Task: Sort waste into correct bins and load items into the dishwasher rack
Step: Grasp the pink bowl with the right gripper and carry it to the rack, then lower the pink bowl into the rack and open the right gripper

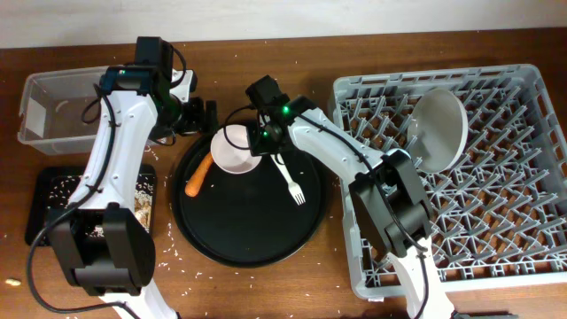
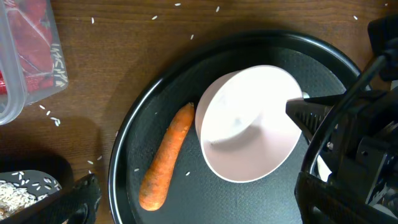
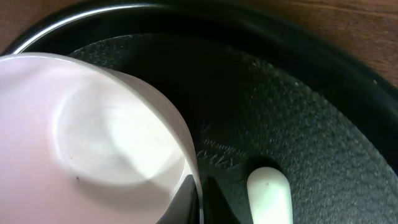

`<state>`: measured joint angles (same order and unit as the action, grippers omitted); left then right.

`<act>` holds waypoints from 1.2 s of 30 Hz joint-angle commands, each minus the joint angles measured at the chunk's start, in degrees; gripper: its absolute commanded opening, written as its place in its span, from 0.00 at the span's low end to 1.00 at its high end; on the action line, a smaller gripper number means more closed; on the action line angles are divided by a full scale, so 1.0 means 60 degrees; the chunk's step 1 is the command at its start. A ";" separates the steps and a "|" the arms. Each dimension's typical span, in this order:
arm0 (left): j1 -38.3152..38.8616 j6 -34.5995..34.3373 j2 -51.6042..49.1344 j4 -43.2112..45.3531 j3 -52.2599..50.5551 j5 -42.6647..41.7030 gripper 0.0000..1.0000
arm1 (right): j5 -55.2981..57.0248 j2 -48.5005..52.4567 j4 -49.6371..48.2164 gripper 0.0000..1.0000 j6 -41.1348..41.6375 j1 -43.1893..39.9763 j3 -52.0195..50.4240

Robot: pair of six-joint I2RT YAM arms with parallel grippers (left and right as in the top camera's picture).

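Observation:
The small white bowl sits tilted on the large round black tray. My right gripper is shut on the bowl's right rim; the pinch shows in the right wrist view. The orange carrot lies left of the bowl, as the left wrist view shows. My left gripper is open and empty above the tray's upper left edge. The white plastic fork lies right of the bowl. The pale grey plate stands in the dishwasher rack.
The clear tub stands at the far left with the red wrapper inside. The shallow black tray below it holds pale scraps. Loose grains lie on the table around both bins.

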<state>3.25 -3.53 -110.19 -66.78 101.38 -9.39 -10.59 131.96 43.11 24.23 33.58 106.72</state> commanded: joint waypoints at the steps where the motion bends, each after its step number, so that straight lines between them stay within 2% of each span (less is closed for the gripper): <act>1: -0.0026 -0.0018 0.0277 0.0011 0.0182 0.0040 0.99 | 0.0095 -0.0233 0.0219 0.04 0.0047 -0.0237 0.0109; 7: -0.0026 -0.0018 0.0277 0.0011 0.0182 0.0040 0.99 | 0.0208 -0.0809 0.0922 0.04 -0.0280 -0.0612 0.0113; 9: -0.0026 -0.0018 0.0277 0.0011 0.0182 0.0040 0.99 | 0.1140 -0.1413 0.1373 0.04 -0.0280 -0.0601 0.0113; 16: -0.0026 -0.0018 0.0277 0.0011 0.0182 0.0040 0.99 | 0.2575 -0.2481 0.2448 0.04 -0.0459 -0.0834 0.0127; 24: -0.0026 -0.0018 0.0277 0.0011 0.0182 0.0040 0.99 | 0.4648 -0.4073 0.4011 0.04 -0.0674 -0.1690 0.0127; 30: -0.0026 -0.0018 0.0277 0.0011 0.0182 0.0040 0.99 | 0.8138 -0.4670 0.4685 0.04 -0.0681 -0.2357 0.0127; 32: -0.0026 -0.0018 0.0277 0.0011 0.0182 0.0040 0.99 | 0.9147 -0.4663 0.4634 0.04 -0.1064 -0.2422 0.0124; 34: -0.0026 -0.0018 0.0277 0.0011 0.0182 0.0040 0.99 | 1.0947 -0.4568 0.4401 0.04 -0.1162 -0.2422 0.0124; 36: -0.0026 -0.0018 0.0277 0.0011 0.0182 0.0040 0.99 | 1.1129 -0.4437 0.3840 0.04 -0.2033 -0.2422 0.0117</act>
<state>3.25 -3.53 -110.19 -66.65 101.38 -9.39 47.99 105.27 68.73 17.26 19.16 106.94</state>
